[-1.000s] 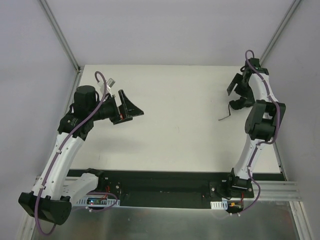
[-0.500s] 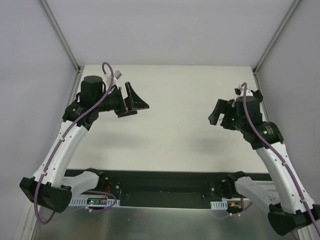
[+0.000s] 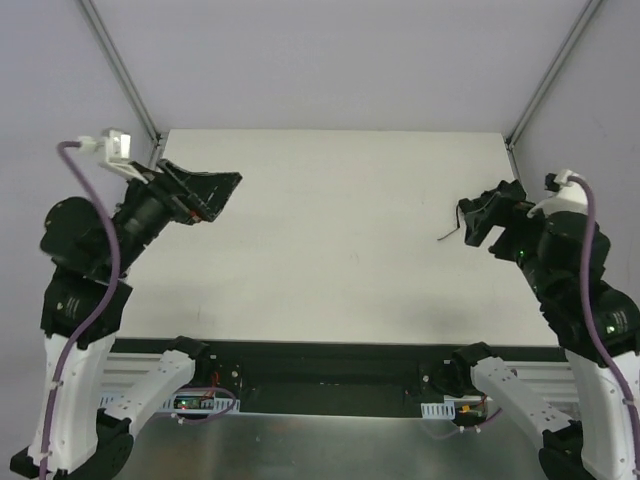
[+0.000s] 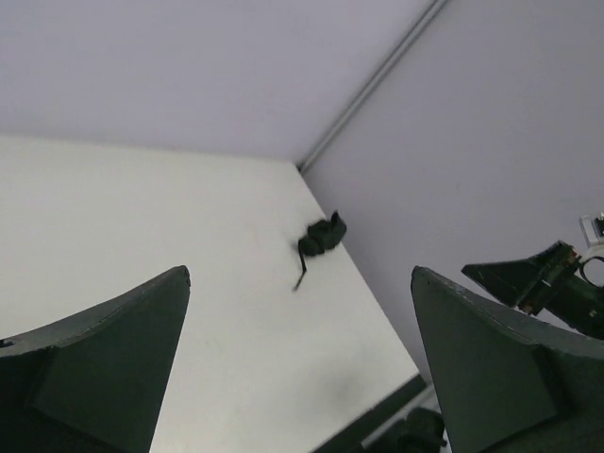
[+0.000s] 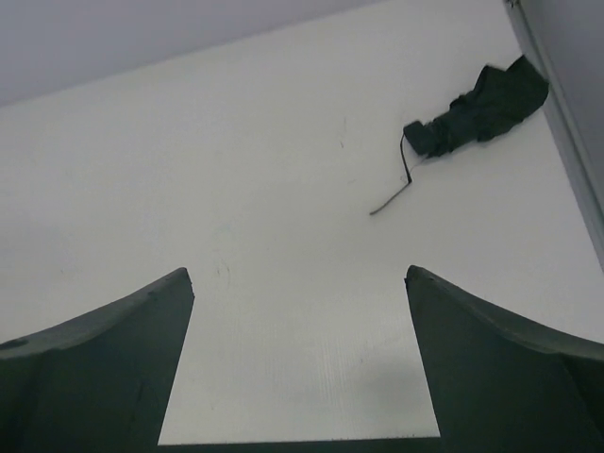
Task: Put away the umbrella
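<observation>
Left gripper (image 3: 212, 190): raised over the left edge of the table (image 3: 340, 240), jaws wide apart with nothing between them; the umbrella (image 5: 483, 102) lies well apart from it, far ahead and to its right. Umbrella: a crumpled black bundle flat on the table just beside the right edge rail (image 5: 555, 123), a thin strand (image 5: 392, 193) trailing from it toward the table's middle. Right gripper (image 3: 472, 225): raised near the right edge, jaws wide apart and holding nothing, the umbrella ahead of it and to its right, not touching.
</observation>
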